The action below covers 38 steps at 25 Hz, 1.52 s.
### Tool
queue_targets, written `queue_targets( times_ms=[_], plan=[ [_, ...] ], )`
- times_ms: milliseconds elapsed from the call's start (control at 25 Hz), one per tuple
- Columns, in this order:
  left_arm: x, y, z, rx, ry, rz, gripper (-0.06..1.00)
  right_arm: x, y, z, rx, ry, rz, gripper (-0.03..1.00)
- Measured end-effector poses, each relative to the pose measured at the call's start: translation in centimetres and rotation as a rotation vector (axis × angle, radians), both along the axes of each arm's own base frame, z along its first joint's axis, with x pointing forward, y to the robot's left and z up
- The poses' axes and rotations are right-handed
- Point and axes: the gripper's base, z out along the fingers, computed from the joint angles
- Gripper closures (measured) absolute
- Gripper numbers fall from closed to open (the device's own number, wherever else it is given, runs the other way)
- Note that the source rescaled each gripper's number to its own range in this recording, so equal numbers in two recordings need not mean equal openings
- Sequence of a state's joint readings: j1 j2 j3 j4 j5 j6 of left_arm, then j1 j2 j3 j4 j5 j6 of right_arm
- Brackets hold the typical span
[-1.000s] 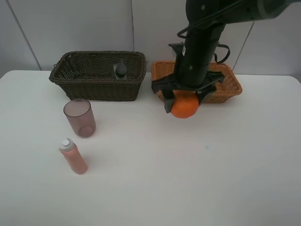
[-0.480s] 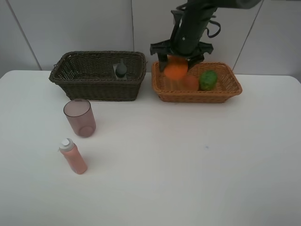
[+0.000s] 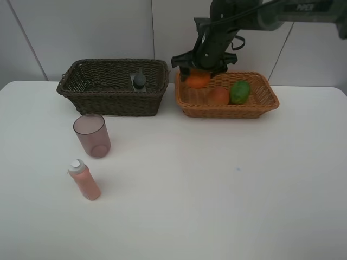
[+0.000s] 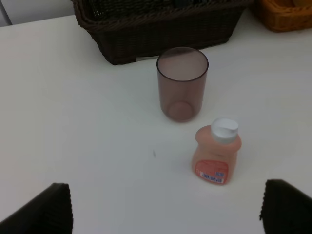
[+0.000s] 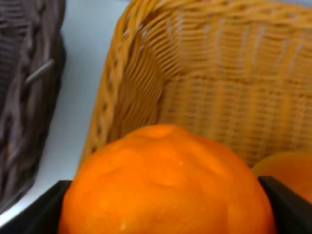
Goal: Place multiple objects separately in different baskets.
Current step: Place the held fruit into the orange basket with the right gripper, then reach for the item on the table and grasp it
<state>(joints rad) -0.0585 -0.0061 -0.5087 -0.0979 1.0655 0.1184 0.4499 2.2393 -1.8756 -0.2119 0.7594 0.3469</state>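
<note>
The orange (image 3: 197,80) is vivid orange, the lime (image 3: 240,92) green, the peach (image 3: 219,96) red-yellow, the woven basket (image 3: 227,111) light orange-tan. The wicker basket (image 3: 111,103) is dark brown, the square bottle (image 3: 139,80) dark grey. The desk (image 3: 217,189) is white, the cup (image 3: 92,135) translucent mauve, the pink bottle (image 3: 85,181) white-capped.

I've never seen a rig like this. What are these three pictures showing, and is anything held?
This is a table robot with two arms ending in pincer grippers. One picture looks down from a high fixed camera; the other two come from each wrist. The right gripper grips an orange over the tan basket, which holds a peach and a lime. The dark basket holds a grey bottle. A mauve cup and a pink bottle stand on the white table. The left gripper is open and empty.
</note>
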Motion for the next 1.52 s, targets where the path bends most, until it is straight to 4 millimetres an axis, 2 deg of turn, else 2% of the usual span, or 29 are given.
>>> queue_targets(
  times_ms=[320,640,680,800,840,1000,1120,1240,1520],
  plan=[
    [0.0,0.0,0.0,0.0,0.0,0.0,-0.06,0.9,-0.9,-2.6,-0.039,0.028,-0.01,0.33],
    [0.0,0.0,0.0,0.0,0.0,0.0,-0.06,0.8,-0.9,-2.9,-0.047,0.037,-0.011,0.33],
    [0.0,0.0,0.0,0.0,0.0,0.0,-0.06,0.8,-0.9,-2.9,-0.048,0.04,-0.011,0.3],
    [0.0,0.0,0.0,0.0,0.0,0.0,-0.06,0.8,-0.9,-2.9,-0.05,0.039,-0.011,0.06],
    [0.0,0.0,0.0,0.0,0.0,0.0,-0.06,0.8,-0.9,-2.9,-0.049,0.038,-0.01,0.02],
    [0.0,0.0,0.0,0.0,0.0,0.0,-0.06,0.8,-0.9,-2.9,-0.052,0.04,-0.011,-0.03],
    [0.0,0.0,0.0,0.0,0.0,0.0,-0.06,0.6,-0.9,-2.3,-0.055,0.043,-0.012,-0.03],
    [0.0,0.0,0.0,0.0,0.0,0.0,-0.06,0.0,-0.6,-0.7,-0.054,0.036,-0.006,-0.03],
    [0.0,0.0,0.0,0.0,0.0,0.0,-0.06,-3.0,1.4,2.9,-0.083,0.077,0.03,-0.03]
  ],
)
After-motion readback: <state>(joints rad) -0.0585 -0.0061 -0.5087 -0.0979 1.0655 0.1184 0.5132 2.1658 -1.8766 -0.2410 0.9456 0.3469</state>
